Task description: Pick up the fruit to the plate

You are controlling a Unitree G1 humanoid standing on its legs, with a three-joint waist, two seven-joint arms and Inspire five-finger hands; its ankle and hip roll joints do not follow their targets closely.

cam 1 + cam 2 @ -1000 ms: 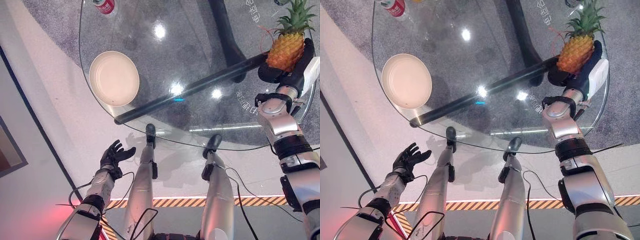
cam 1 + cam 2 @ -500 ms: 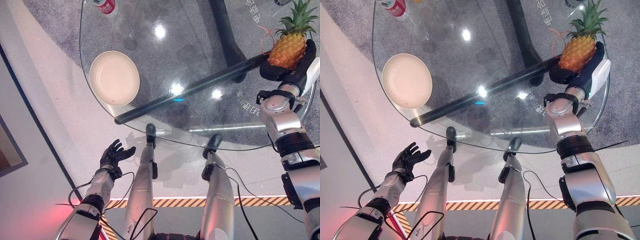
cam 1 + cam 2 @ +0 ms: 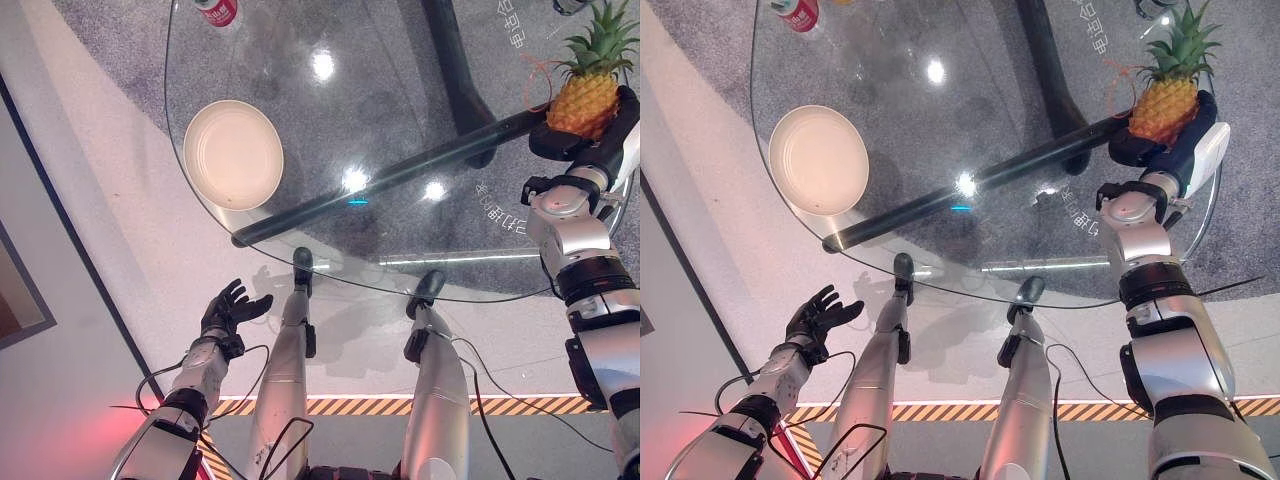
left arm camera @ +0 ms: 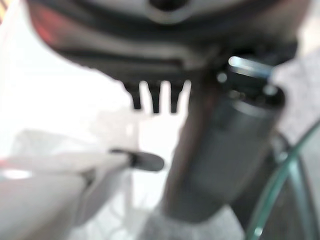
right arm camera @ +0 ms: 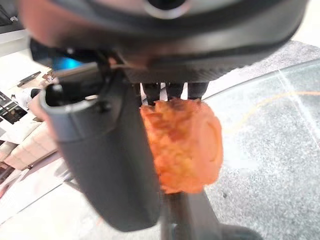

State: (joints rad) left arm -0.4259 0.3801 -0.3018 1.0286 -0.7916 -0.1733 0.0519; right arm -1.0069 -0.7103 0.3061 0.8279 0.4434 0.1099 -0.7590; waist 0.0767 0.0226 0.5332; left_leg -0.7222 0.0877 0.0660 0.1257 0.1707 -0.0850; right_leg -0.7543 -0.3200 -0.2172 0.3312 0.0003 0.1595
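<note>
The robot's left hand [image 3: 232, 306] hangs below and off the near rim of the round glass table [image 3: 300, 262], fingers spread and holding nothing, so it is unlikely to interfere. The shallow cream round plate [image 3: 233, 154] sits close to the table's left edge; a fruit set down off-centre there could probably tip the plate or roll off the glass. A clear bottle with a red label stands at the far rim, well apart from the plate. Between plate and fruit the glass lies bare, giving open room for a sideways carry. At the far right, the right hand [image 3: 1168, 148] is curled round the base of the orange pineapple with a green leafy crown [image 3: 1168, 88], near the table's right edge. The top-heavy fruit might swing or slip if the hold is shallow.
</note>
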